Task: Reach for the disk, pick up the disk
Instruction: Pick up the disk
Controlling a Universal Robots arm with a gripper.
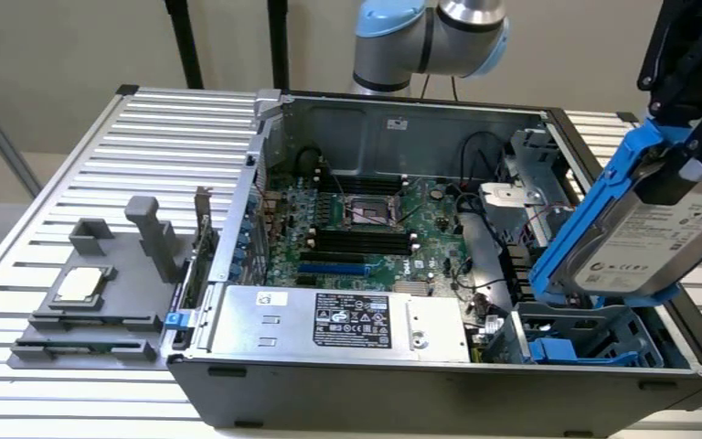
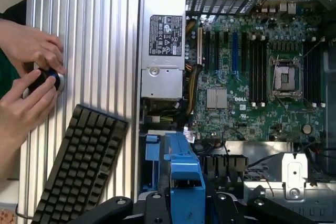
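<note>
The disk (image 1: 654, 240), a silver-grey hard drive with a white label in a blue carrier, hangs tilted above the right end of the open computer case (image 1: 326, 384). My gripper (image 1: 690, 151) is shut on its upper part, black fingers on either side of the carrier. The disk's lower edge sits just over the blue drive bay (image 1: 577, 346). In the wrist view, the blue carrier edge of the disk (image 2: 184, 169) stands between my fingers (image 2: 151, 205), with my gripper (image 2: 185, 203) closed around it.
Inside the case lie the motherboard (image 1: 369, 233) and a silver power supply with a black label (image 1: 351, 320). A grey fixture holding a small square chip (image 1: 80, 285) stands at the exterior view's left. A black keyboard (image 2: 84, 166) and a person's hands (image 2: 31, 72) rest on the slatted table (image 2: 89, 40).
</note>
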